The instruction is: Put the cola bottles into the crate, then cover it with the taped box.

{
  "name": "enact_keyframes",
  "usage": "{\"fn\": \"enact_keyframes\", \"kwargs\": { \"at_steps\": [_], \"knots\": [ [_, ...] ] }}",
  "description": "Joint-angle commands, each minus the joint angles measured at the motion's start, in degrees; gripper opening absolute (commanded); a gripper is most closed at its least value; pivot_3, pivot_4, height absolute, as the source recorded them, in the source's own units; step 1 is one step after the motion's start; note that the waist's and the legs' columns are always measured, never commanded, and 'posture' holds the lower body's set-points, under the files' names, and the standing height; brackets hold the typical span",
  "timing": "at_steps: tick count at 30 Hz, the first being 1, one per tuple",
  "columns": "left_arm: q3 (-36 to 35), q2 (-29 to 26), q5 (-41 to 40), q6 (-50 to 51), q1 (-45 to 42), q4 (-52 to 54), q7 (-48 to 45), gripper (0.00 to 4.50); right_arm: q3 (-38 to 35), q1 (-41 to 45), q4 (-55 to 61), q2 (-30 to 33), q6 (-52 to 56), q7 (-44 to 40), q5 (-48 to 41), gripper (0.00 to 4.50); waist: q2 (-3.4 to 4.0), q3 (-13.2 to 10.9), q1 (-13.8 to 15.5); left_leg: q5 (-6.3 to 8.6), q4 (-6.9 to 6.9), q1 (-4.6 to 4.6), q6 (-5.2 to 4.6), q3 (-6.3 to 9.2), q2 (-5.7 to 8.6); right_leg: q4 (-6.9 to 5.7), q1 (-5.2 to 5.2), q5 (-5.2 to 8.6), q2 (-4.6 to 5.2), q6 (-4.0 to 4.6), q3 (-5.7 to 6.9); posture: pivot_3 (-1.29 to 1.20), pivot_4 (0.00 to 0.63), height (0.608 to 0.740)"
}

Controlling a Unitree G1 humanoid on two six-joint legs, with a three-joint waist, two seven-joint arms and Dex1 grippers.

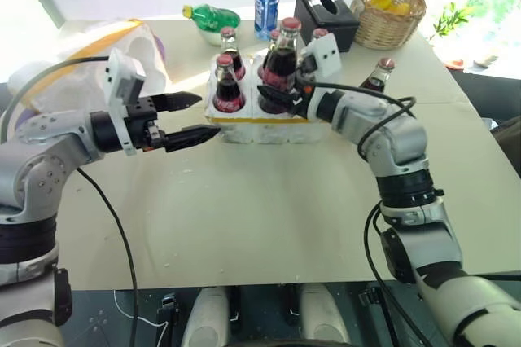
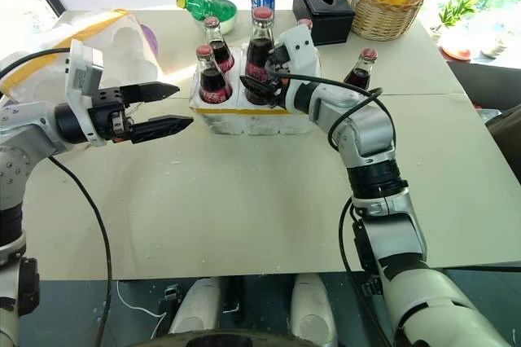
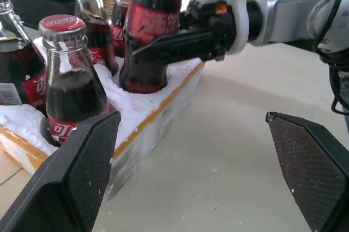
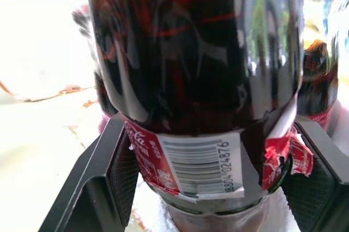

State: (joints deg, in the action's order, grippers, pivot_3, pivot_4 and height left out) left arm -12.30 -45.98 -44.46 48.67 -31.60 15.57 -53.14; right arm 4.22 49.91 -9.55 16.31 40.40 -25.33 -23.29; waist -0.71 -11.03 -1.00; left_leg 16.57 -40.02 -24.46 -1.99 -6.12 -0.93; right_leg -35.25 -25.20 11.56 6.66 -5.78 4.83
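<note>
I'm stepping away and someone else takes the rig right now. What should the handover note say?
Right gripper: shut on a cola bottle, its base at a front well of the crate; whether it is seated is unclear.
Left gripper: open, holding nothing, beside the crate's left end.
Done: several bottles stand in the crate.
Left: one bottle stands on the table right of the crate; load it, then cover with the taped box, far left.

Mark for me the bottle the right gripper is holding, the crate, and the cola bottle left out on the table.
held cola bottle (image 2: 260, 52), right eye view, on its dark neck
crate (image 2: 244, 121), right eye view, on its front wall
loose cola bottle (image 2: 360, 74), right eye view, on its shoulder
</note>
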Motion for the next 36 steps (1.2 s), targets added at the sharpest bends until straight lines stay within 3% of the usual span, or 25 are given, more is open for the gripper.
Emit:
{"fn": "enact_keyframes", "kwargs": {
  "at_steps": [1, 3, 5, 7, 12, 17, 21, 23, 28, 36],
  "knots": [
    [-1.25, -0.09, -0.31, -1.62, -0.56, 0.48, 0.36, 4.5, 0.14, 0.16, -2.96, -1.5, -1.9, 0.2, 2.09, 2.86, 0.0, 0.0, 0.03, 0.0, 0.0, 0.0, 0.0, 0.0, -0.01, 0.0, 0.0, 0.0, 0.01, 0.0, 0.0, 0.0, 0.15, 0.74],
    [-1.14, -0.13, -0.42, -1.82, -0.61, 0.48, 0.43, 4.5, 0.28, -0.09, -5.33, -1.61, -2.7, 0.57, 4.13, 2.86, -0.03, 0.02, -0.06, 0.0, 0.0, 0.02, 0.0, 0.01, -0.01, 0.0, 0.02, 0.0, 0.01, 0.0, 0.0, 0.0, 0.15, 0.74],
    [-0.93, -0.17, -0.43, -2.06, -0.75, 0.33, 0.24, 4.5, -0.02, -0.34, -6.75, -1.51, -3.1, 0.92, 5.43, 3.89, -0.01, 0.03, -0.1, 0.0, 0.0, 0.07, 0.0, 0.01, -0.01, 0.0, 0.07, 0.0, 0.01, 0.0, 0.0, 0.0, 0.15, 0.74],
    [-0.66, -0.2, -0.39, -2.28, -0.82, 0.12, -0.12, 4.5, -0.8, -0.65, -5.76, -1.18, -2.99, 0.65, 5.52, 4.45, -0.01, 0.04, 0.02, -0.02, -0.01, 0.17, 0.04, 0.02, -0.02, 0.0, 0.19, 0.0, 0.02, 0.0, 0.0, 0.0, 0.15, 0.74],
    [0.41, 0.26, -0.34, -2.64, -0.91, 0.1, -1.04, 4.5, -4.39, -3.86, 6.66, 2.87, 2.6, -0.72, 2.26, 4.45, -0.01, 0.04, 0.63, -0.03, -0.02, 0.26, 0.06, 0.1, -0.02, 0.0, 0.31, 0.0, 0.09, 0.0, 0.02, 0.0, 0.15, 0.74],
    [1.21, 0.55, -0.75, -2.75, -1.91, -0.68, -2.29, 4.5, -8.65, -10.9, 25.14, 10.1, 14.85, -0.85, -3.23, 4.45, 0.0, 0.03, 0.46, -0.02, -0.01, 0.08, 0.05, 0.13, 0.0, 0.05, 0.2, 0.0, 0.11, 0.0, 0.04, 0.0, 0.15, 0.74],
    [3.5, 1.39, 0.29, -3.72, -4.57, -3.14, -4.14, 4.5, -18.27, -21.66, 41.74, 13.8, 28.46, 2.93, -8.01, 4.45, -0.01, 0.04, 0.42, -0.02, 0.0, 0.11, 0.05, 0.13, -0.02, 0.03, 0.17, 0.01, -0.02, 0.01, 0.05, 0.0, 0.15, 0.74],
    [4.37, 1.78, 0.92, -4.34, -5.47, -4.11, -4.72, 4.5, -21.96, -24.96, 45.45, 13.43, 30.34, 5.75, -7.69, 4.45, -0.01, 0.04, 0.44, -0.02, 0.0, 0.12, 0.05, 0.11, -0.02, 0.05, 0.18, 0.01, 0.0, 0.01, 0.04, 0.0, 0.15, 0.74],
    [6.1, 3.13, 1.73, -5.44, -7.21, -5.71, -5.41, 4.5, -27.22, -28.4, 43.93, 9.05, 25.76, 14.77, -2.32, 4.45, -0.01, 0.04, 0.33, -0.02, -0.06, 0.17, 0.04, 0.05, 0.01, 0.08, 0.18, 0.0, 0.08, 0.0, -0.01, 0.0, 0.15, 0.74],
    [7.32, 4.38, 3.0, -6.06, -8.48, -6.38, -5.88, 4.5, -24.19, -21.92, 28.23, 4.3, 13.2, 16.43, 0.86, 4.45, 0.01, 0.03, 0.17, -0.03, -0.04, 0.16, 0.05, 0.05, 0.03, 0.06, 0.14, 0.01, 0.03, 0.01, -0.03, 0.0, 0.15, 0.74]
  ]
}}
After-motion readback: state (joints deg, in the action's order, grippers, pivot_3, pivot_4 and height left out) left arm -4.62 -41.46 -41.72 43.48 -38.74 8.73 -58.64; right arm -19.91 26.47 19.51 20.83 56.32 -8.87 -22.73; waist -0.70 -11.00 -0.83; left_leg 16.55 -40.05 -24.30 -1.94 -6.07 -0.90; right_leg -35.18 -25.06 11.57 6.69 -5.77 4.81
